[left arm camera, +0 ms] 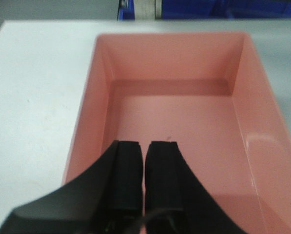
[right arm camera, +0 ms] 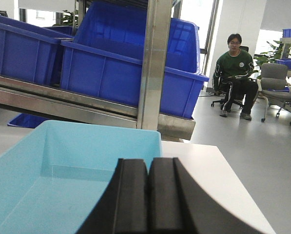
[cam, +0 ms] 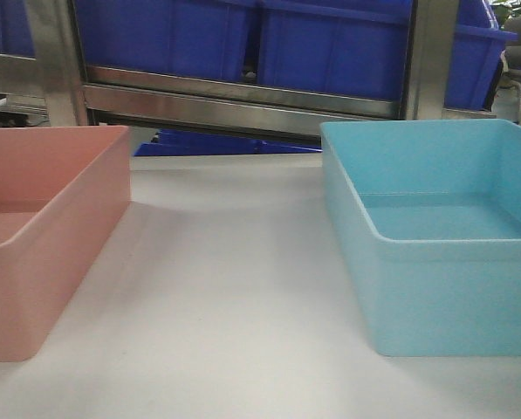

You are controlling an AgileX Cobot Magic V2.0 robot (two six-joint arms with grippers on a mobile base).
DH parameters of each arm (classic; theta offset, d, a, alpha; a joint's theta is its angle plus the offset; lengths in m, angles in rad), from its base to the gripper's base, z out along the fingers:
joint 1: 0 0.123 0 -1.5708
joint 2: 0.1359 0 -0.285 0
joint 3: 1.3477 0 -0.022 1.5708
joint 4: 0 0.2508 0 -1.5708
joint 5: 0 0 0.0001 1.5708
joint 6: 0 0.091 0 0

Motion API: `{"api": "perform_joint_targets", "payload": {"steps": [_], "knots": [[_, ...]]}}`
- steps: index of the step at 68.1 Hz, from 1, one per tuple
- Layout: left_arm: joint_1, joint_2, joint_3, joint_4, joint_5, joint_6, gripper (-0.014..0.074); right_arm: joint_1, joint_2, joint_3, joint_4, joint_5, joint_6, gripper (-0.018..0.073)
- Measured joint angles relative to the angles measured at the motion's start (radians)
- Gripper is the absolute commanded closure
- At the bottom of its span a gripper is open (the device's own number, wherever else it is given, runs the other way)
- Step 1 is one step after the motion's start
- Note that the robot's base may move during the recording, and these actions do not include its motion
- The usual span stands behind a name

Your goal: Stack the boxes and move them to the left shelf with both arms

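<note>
Now on the bench: we see two open-top plastic tubs standing well apart on the white bench (cam: 234, 288), the salmon pink box (cam: 42, 236) at the left and the light blue box (cam: 443, 271) at the right, both empty and not yet stacked.
Left fingers: the left fingers (left arm camera: 128, 170) are pressed together and hold nothing, poised over the near end of the pink box.
Right fingers: the right fingers (right arm camera: 130, 195) are likewise pressed together and empty, above the near end of the blue box.
Handling: we judge the tubs light and stiff, with smooth walls that could slip. The rounded rim of a short wall looks the surest hold, one finger inside and one outside. As the two look alike in size, nesting will want square alignment.
Behind: dark blue bins (cam: 243, 35) sit on a steel rack (cam: 243, 96); a seated person (right arm camera: 235, 68) is far off across the floor.
Hard to make out: the pink box is cut off at the front view's left edge, neither arm shows there, and we cannot tell which rack level is the left shelf.
</note>
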Motion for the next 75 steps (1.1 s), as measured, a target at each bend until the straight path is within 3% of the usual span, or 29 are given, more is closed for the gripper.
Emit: {"api": "perform_joint_targets", "payload": {"steps": [6, 19, 30, 38, 51, 75], "knots": [[0.000, 0.123, -0.093, -0.001, 0.081, 0.000, 0.0531, 0.000, 0.000, 0.000, 0.000, 0.000, 0.000, 0.0506], [0.002, 0.348, -0.294, -0.017, 0.240, 0.000, 0.0195, 0.000, 0.000, 0.000, 0.000, 0.000, 0.000, 0.0506], [0.057, 0.508, -0.485, -0.035, 0.422, 0.008, 0.0192, 0.000, 0.000, 0.000, 0.000, 0.000, 0.000, 0.0506], [0.115, 0.630, -0.620, -0.036, 0.553, 0.063, 0.0192, 0.000, 0.000, 0.000, 0.000, 0.000, 0.000, 0.0506], [0.155, 0.801, -0.783, -0.036, 0.681, 0.098, 0.0192, 0.000, 0.000, 0.000, 0.000, 0.000, 0.000, 0.0506], [0.227, 1.000, -0.872, -0.010, 0.719, 0.124, 0.0192, 0.000, 0.000, 0.000, 0.000, 0.000, 0.000, 0.0506]]}}
